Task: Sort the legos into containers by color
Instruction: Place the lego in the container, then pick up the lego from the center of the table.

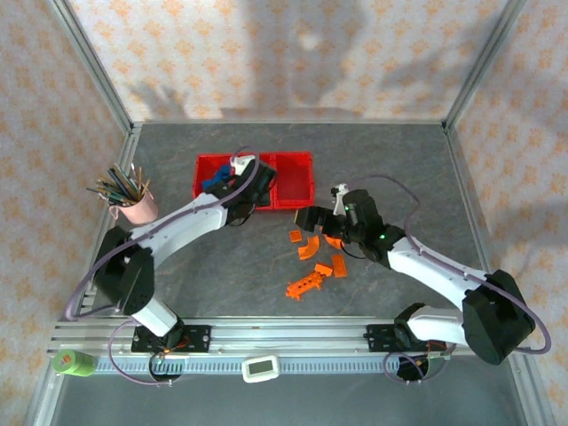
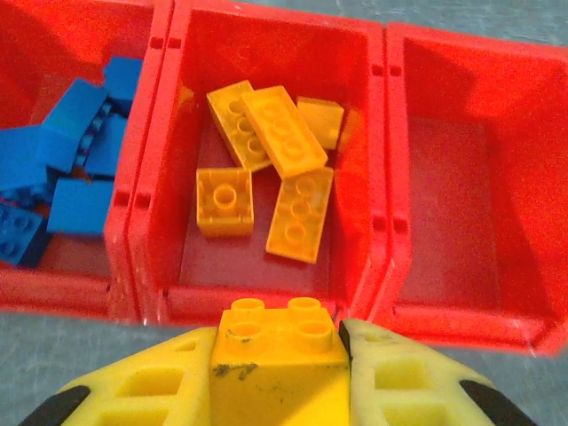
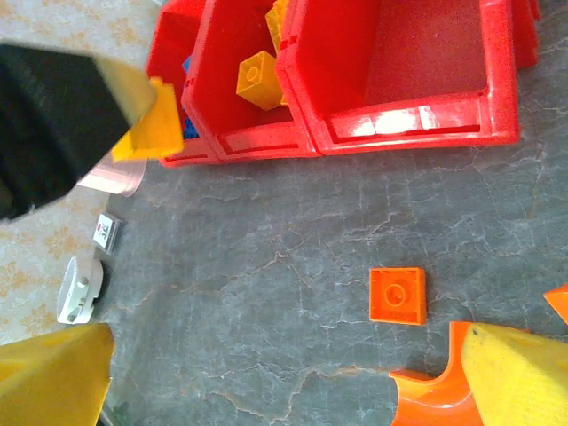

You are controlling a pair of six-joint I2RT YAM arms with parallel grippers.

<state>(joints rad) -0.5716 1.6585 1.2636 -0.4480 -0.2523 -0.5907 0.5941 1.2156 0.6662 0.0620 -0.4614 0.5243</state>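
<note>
Firmly, the left tool [image 2: 277, 344] is clamped on a yellow brick [image 2: 271, 377] by the near wall of the middle container [image 2: 266, 300], where other yellow bricks [image 2: 271, 133] lie. Blue bricks [image 2: 75, 151] sit in the left container [image 2: 120, 222]. The right tool [image 3: 284, 382], fingers wide apart, hangs over orange pieces [image 3: 397, 294] on the counter [image 3: 266, 222].
</note>
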